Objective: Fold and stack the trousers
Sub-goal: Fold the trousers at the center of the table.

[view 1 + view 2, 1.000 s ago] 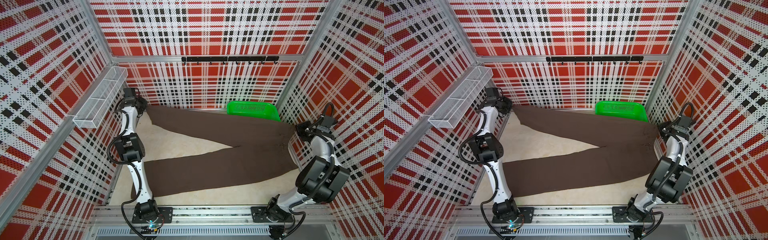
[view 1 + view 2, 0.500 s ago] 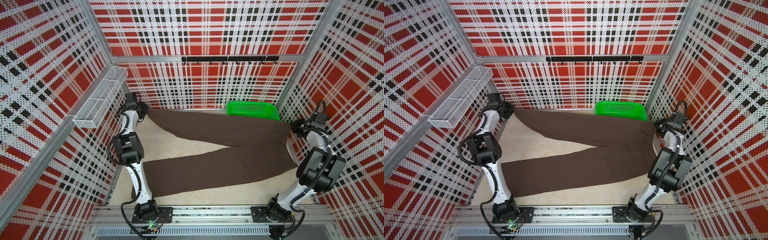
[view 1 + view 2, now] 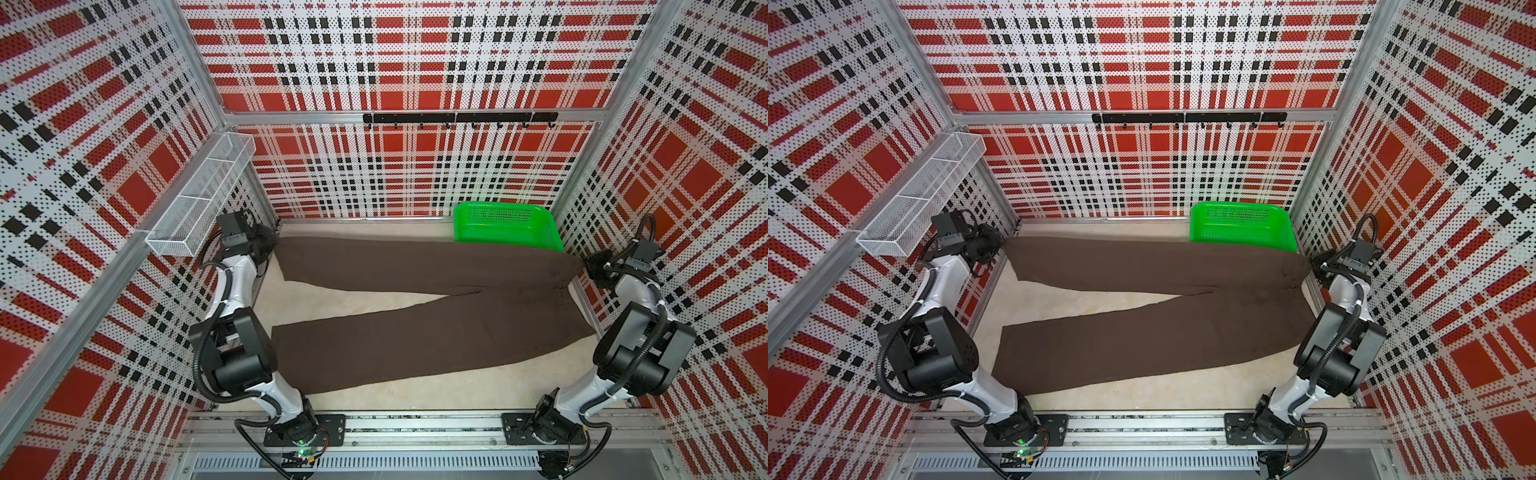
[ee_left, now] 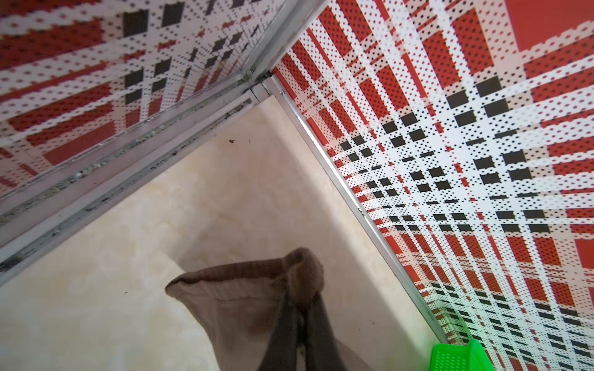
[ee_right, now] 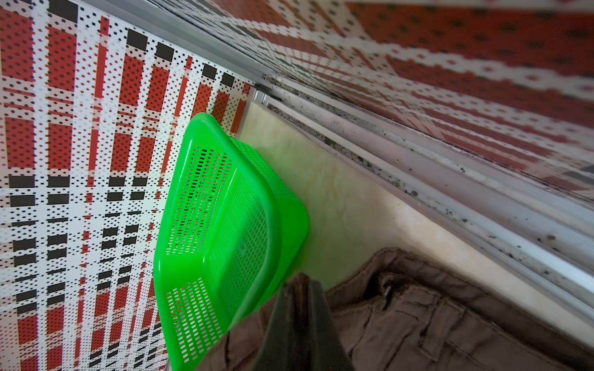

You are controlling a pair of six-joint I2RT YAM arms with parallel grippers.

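Trousers (image 3: 415, 324) lie spread open on the table (image 3: 365, 299). The waist end is beside the green basket (image 3: 505, 226), and the two legs run away from it, apart like a V. The leg nearer to the basket is stretched in a straight line between the two grippers.

The left gripper (image 3: 268, 243) is at the end of this leg farthest from the basket. Its jaws are closed on the hem (image 4: 231, 289), and the left wrist view shows the cloth pinched there. The right gripper (image 3: 588, 266), just beside the basket, has its jaws closed on a corner of the waistband (image 5: 401, 289).

I judge that the step in hand is the first fold, which lays the basket-side leg onto the other leg. The next move calls for both arms to lift together and carry their edge away from the basket. The tension must be equal, so that the cloth does not sag and the leg edges meet.
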